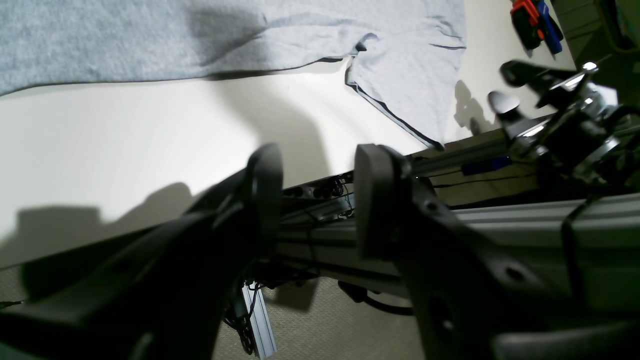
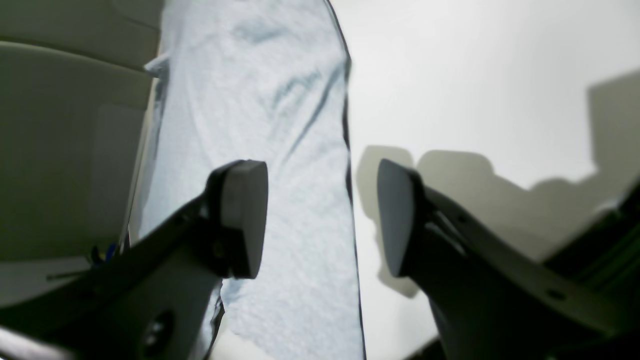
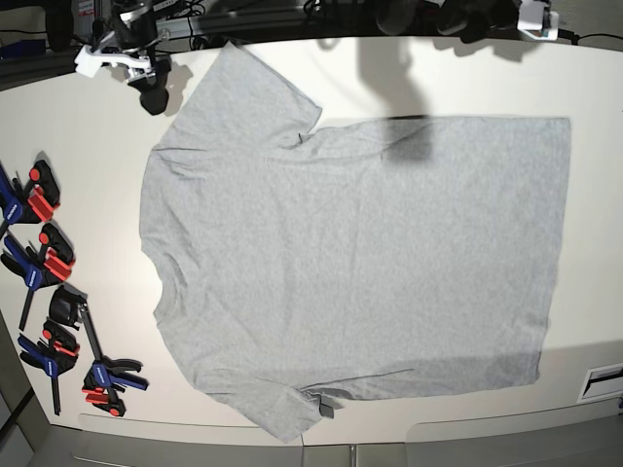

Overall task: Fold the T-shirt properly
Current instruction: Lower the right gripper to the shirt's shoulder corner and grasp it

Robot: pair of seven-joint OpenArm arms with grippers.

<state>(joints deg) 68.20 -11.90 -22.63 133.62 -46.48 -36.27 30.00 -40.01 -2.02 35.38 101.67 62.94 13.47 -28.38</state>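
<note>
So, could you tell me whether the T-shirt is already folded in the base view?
No, the T-shirt lies spread flat on the table, both sleeves out.

White counter under bright overhead light

The counter (image 3: 458, 78) is smooth and off-white, crossed by soft dark shadows. Red-and-blue clamps (image 3: 44, 258) lie along one edge, a grey metal rail (image 1: 525, 220) runs beside it, and beige carpet (image 1: 325, 325) covers the floor below.

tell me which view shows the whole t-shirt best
The base view: the T-shirt lies spread flat on the table, both sleeves, neckline and hem visible. The left wrist view catches only one sleeve and a side edge, partly shadowed. The right wrist view shows a broad blurred stretch of grey fabric beyond its open fingers.
</note>
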